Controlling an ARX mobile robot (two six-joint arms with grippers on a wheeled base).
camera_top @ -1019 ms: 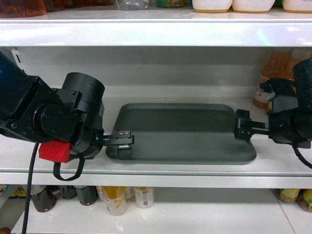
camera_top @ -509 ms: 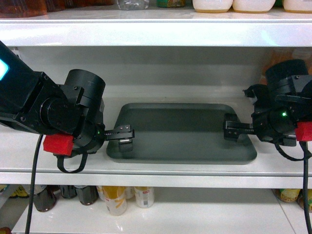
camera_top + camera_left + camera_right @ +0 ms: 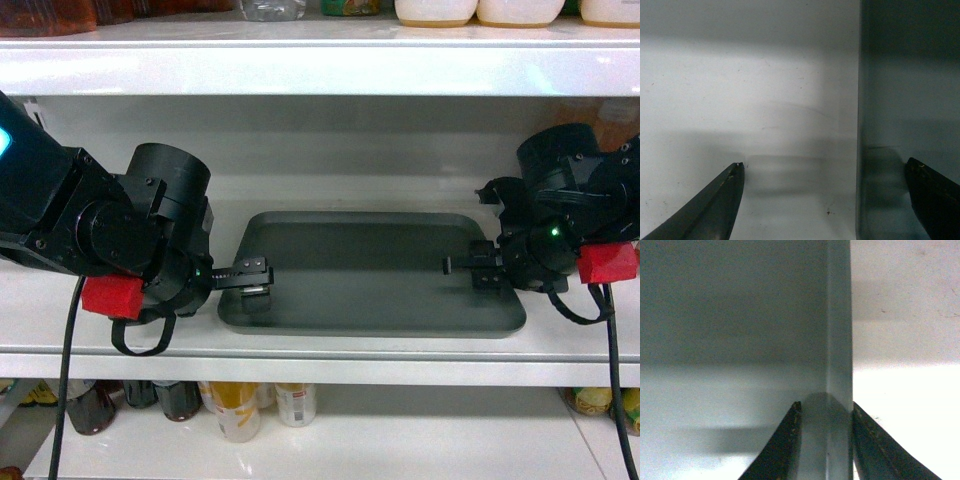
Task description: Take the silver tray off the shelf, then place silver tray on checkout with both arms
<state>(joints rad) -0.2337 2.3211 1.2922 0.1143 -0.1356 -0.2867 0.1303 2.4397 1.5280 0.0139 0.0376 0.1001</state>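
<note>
Both end effectors were seen at the short ends of the silver tray, which lay flat on the shelf. In the left wrist view the left end effector was spread wide, one dark tapered finger over the white shelf board and the other over the tray, with the tray's left rim between them and untouched. In the right wrist view the right end effector was narrowed about the tray's right rim, a finger close on each side of the raised lip; whether the rim was actually pinched could not be told.

The tray was seen as a large flat rectangle of matte grey-green, with rounded corners and a low raised rim. The shelf board was glossy white, faintly speckled and scuffed, and soft shadows were cast on it.

In the head view the left arm, black with bulky cylindrical joints and a red block, was seen reaching in from the left, and the right arm, of like build, from the right. A slotted upright was partly hidden behind the left arm.

Below the shelf, bottles and cans were ranged on a lower board, their tops cut off by the shelf edge. On the upper shelf only the bases of white containers were shown. An orange bottle behind the right arm was blurred.
</note>
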